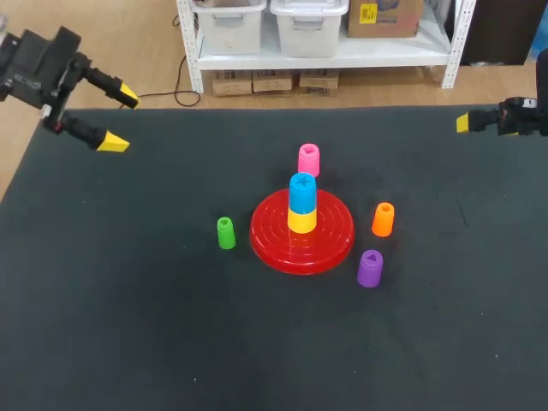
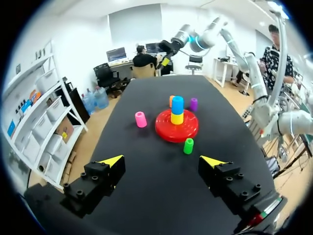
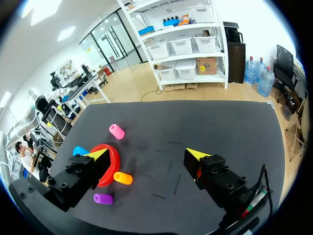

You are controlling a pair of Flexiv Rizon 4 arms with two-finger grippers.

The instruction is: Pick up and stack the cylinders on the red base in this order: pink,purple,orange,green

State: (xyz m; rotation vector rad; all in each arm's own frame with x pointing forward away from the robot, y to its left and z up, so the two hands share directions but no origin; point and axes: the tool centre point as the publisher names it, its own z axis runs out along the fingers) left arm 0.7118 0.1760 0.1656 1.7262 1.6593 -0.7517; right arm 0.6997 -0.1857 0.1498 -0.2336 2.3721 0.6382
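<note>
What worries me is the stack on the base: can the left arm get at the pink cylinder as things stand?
Probably yes. The pink cylinder stands alone on the table beyond the red base, apart from the blue-and-yellow stack, and nothing lies between it and the left arm's open fingers.

Black blocky fingers (image 2: 93,186), bright yellow wedge tips (image 2: 111,160), round screw recesses (image 2: 85,175) along each, red-green strip (image 3: 250,204), thin black cable (image 3: 263,176)
</note>
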